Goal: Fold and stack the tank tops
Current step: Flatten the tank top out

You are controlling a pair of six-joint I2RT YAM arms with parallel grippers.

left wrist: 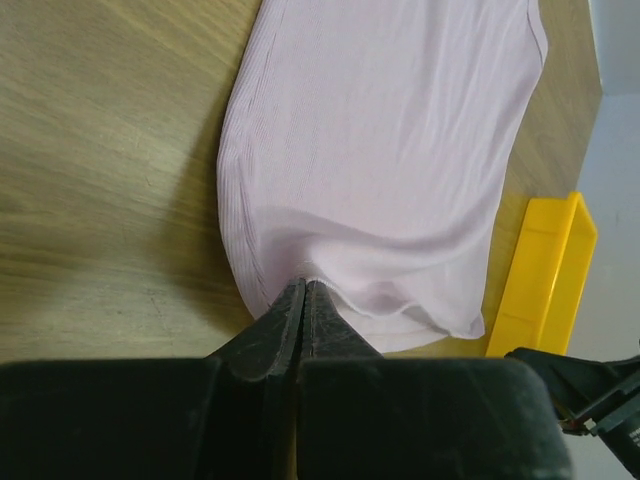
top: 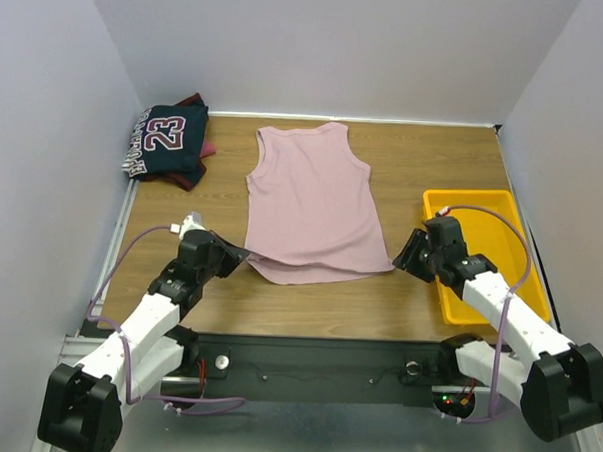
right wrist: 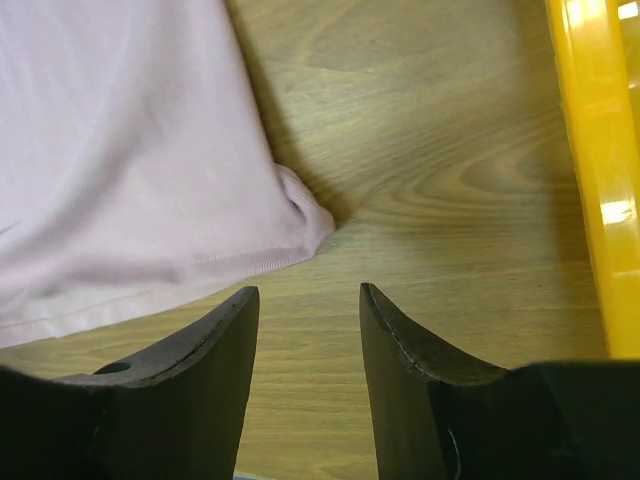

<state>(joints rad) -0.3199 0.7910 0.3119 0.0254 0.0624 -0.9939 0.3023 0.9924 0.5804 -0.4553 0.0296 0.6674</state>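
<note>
A dusty pink tank top (top: pixel 313 201) lies flat mid-table, straps toward the back wall and hem toward me. My left gripper (top: pixel 242 254) is at its near left hem corner. In the left wrist view the jaws (left wrist: pixel 303 283) are pressed together on the pink cloth (left wrist: pixel 400 150), which tents up to the tips. My right gripper (top: pixel 405 259) stands open just off the near right hem corner. That corner (right wrist: pixel 300 215) rests on the wood ahead of the empty jaws (right wrist: pixel 305 292). A folded navy "23" tank top (top: pixel 167 140) lies on a maroon one (top: pixel 199 166) at the back left.
A yellow plastic tray (top: pixel 470 194) sits at the right side, close beside my right arm; its wall (right wrist: pixel 595 180) runs along the right of the right wrist view. White walls enclose the wooden table on three sides.
</note>
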